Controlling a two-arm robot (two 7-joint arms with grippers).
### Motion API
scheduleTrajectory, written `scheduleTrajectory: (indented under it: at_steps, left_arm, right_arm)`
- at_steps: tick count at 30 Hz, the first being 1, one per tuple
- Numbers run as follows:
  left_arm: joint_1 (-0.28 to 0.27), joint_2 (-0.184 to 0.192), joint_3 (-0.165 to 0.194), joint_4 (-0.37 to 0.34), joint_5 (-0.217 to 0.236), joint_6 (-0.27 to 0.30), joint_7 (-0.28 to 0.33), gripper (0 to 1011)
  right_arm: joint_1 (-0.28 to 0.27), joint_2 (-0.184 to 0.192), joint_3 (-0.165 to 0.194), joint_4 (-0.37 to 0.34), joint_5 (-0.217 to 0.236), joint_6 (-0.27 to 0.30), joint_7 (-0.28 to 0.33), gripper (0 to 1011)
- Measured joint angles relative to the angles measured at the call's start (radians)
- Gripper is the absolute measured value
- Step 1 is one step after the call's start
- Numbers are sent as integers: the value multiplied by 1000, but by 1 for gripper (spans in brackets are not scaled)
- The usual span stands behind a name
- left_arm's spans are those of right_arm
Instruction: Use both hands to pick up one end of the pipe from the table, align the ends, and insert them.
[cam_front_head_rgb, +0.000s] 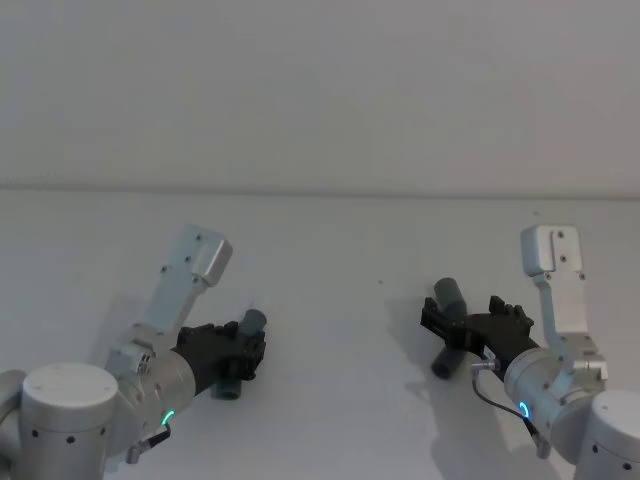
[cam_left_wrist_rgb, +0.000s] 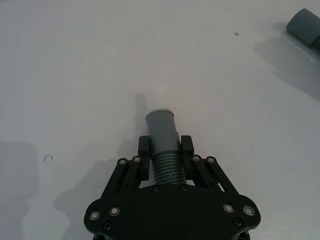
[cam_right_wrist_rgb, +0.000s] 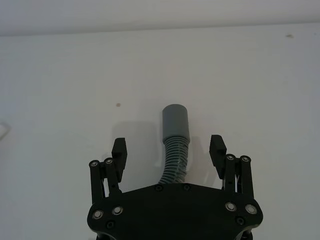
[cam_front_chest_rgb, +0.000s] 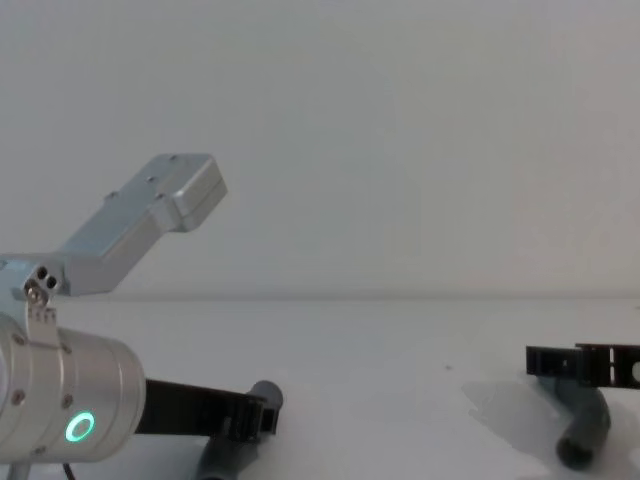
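My left gripper (cam_left_wrist_rgb: 165, 145) has its fingers (cam_left_wrist_rgb: 144, 150) clamped on the pipe (cam_left_wrist_rgb: 167, 167). They pinch the ribbed, dark grey hose just behind a smooth grey cuff (cam_left_wrist_rgb: 162, 129). That cuff juts straight out past my fingertips, round and paler at its rim. I cannot tell whether it is the hollow end or the one with the spigot. Its shadow (cam_left_wrist_rgb: 142, 102) falls on the white table (cam_left_wrist_rgb: 75, 75), a little apart from the cuff itself.

My right gripper (cam_right_wrist_rgb: 168, 146) has its two pads (cam_right_wrist_rgb: 120, 150) spread wide, gripping nothing. Between them runs one end of a second hose. The ribs curve out from under my palm and finish in the second cuff (cam_right_wrist_rgb: 175, 122), which reaches beyond the pads. Neither pad touches it, and I cannot tell whether it rests on the table.

In the head view my left gripper sits low on my left side of the table and my right gripper low on the right, well apart. Each cuff points away from me. The two hoses are separate, with open table between them.

Behind the left gripper comes my silver left arm (cam_front_chest_rgb: 60, 400) with its green ring (cam_front_chest_rgb: 80, 428) glowing. On the table I see a faint round mark (cam_left_wrist_rgb: 48, 159) near my left gripper and a dark speck (cam_right_wrist_rgb: 118, 105) ahead of my right one. A pale wall (cam_front_head_rgb: 320, 90) rises past the table's far edge.
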Motion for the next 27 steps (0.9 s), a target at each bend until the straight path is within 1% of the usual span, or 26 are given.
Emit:
scheduleTrajectory:
  at_steps: [12,27]
  left_arm:
    - [0,0,0,0,0,0,0,351]
    - [0,0,0,0,0,0,0,351]
  right_arm:
    - [7,-4,2,35,-20,1,-2,1002]
    - [11,-4,4,62,-39,0,4,1002]
